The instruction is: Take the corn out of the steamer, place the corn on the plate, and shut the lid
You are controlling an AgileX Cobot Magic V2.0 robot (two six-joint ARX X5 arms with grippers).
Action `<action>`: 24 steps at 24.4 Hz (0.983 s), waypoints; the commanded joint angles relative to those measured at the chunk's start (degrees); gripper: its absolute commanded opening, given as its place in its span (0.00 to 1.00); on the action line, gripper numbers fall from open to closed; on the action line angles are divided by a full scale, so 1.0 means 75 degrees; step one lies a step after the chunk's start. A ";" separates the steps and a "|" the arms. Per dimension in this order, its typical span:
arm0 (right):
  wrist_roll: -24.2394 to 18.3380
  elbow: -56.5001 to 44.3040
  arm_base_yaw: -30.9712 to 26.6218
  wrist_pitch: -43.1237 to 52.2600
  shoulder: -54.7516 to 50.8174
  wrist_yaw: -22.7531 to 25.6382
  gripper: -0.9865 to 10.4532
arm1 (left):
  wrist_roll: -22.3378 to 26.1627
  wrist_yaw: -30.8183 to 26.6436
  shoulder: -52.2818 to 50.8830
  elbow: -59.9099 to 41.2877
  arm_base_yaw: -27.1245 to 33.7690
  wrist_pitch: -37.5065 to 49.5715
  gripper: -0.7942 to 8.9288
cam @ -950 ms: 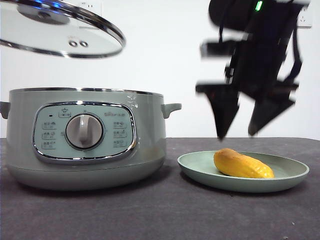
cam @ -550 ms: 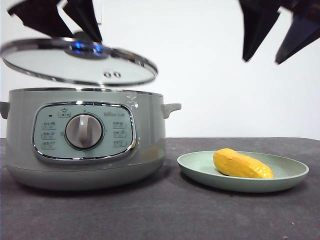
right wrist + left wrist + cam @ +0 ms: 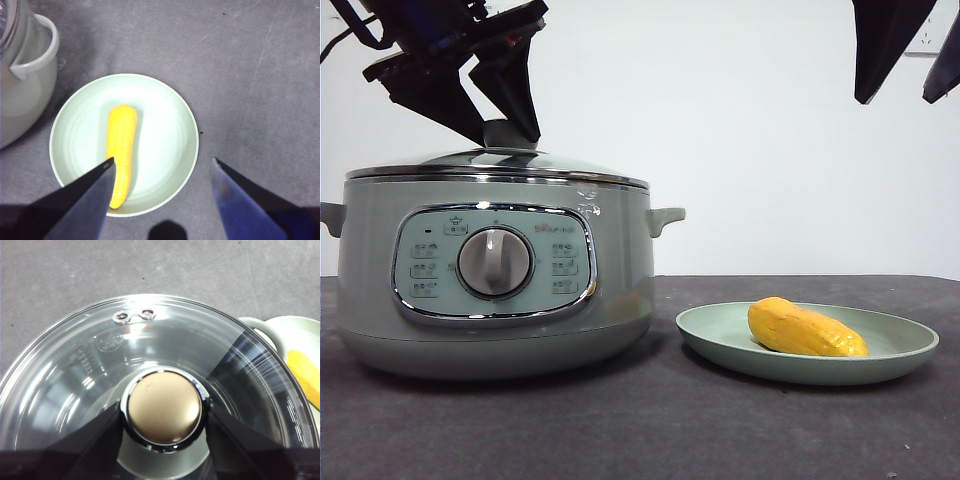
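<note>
From the front, the lid (image 3: 495, 163) sits on the steamer (image 3: 495, 275), the left gripper (image 3: 505, 128) clamped on its knob. Right wrist view: the right gripper (image 3: 162, 172), jaws spread, hangs above the plate (image 3: 165, 145) holding the corn (image 3: 122, 150).

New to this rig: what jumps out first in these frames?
The big pale-green steamer on the table, with the glass lid seated on its rim and the left gripper clamped on the lid's knob. Beside it, the bright orange-yellow corn lies on the shallow green plate. The right gripper hangs open high above that plate, holding nothing.
</note>
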 commanded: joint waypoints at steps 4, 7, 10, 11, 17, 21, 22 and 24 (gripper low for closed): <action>-0.0003 -0.0050 -0.0003 -0.0003 -0.0012 0.0026 0.36 | -0.0023 0.0003 0.0149 0.0000 -0.0035 0.0082 0.56; -0.0009 -0.0050 -0.0003 0.0017 -0.0012 0.0032 0.36 | -0.0020 0.0015 -0.0221 0.0000 -0.0032 0.0035 0.56; -0.0181 -0.0050 -0.0003 0.0029 -0.0082 0.0029 0.36 | -0.0050 0.0047 -0.1090 0.0000 -0.0119 -0.0402 0.56; -0.0268 -0.0050 -0.0003 0.0029 -0.0140 0.0026 0.35 | -0.0050 0.0055 -0.1396 0.0000 -0.0163 -0.0632 0.52; -0.0321 -0.0108 0.0000 0.0140 -0.1020 0.0020 0.08 | 0.0256 -0.0417 -0.3171 -0.0114 -0.0428 -0.2025 0.07; -0.0326 -0.1367 0.0009 0.1582 -0.2314 -0.0032 0.08 | 0.0259 -0.1373 -0.4421 -0.1614 -0.0758 -0.1209 0.07; -0.0326 -0.1821 0.0006 0.1950 -0.2669 -0.0029 0.08 | 0.0227 -0.1448 -0.4739 -0.2095 -0.0810 -0.0935 0.07; -0.0323 -0.2559 0.0009 0.2509 -0.3226 -0.0029 0.08 | 0.0213 -0.1478 -0.5272 -0.2824 -0.0854 -0.0525 0.07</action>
